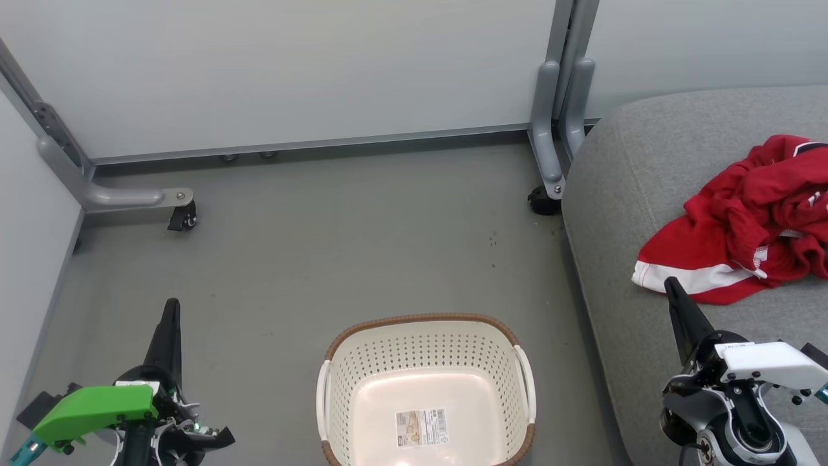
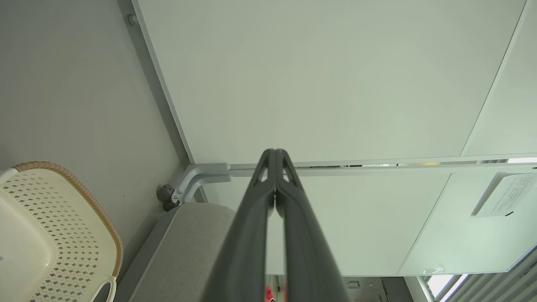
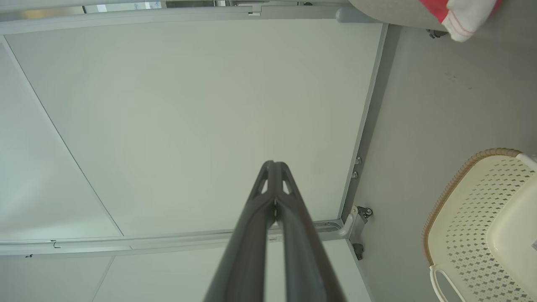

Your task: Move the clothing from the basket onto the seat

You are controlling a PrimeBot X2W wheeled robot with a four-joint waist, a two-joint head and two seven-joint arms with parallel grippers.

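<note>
The red clothing point(image 1: 750, 226) with its white bands lies crumpled on the grey seat point(image 1: 621, 194) at the right; a corner of the clothing point(image 3: 461, 14) hangs at the top right of the right wrist view. The cream basket point(image 1: 427, 349) stands on the floor at the bottom centre, with only a label on its floor. My left gripper point(image 1: 171, 304) is shut and holds nothing, left of the basket. My right gripper point(image 1: 671, 283) is shut and holds nothing, its tip just below the clothing's white hem. Both wrist views show the fingers pressed together: left gripper point(image 2: 275, 152), right gripper point(image 3: 273, 163).
Pale partition panels point(image 1: 291, 71) close off the back and left. Their grey feet with castors stand at the back left point(image 1: 181, 217) and beside the seat point(image 1: 543, 200). Grey floor point(image 1: 356, 246) spreads between the basket and the panels.
</note>
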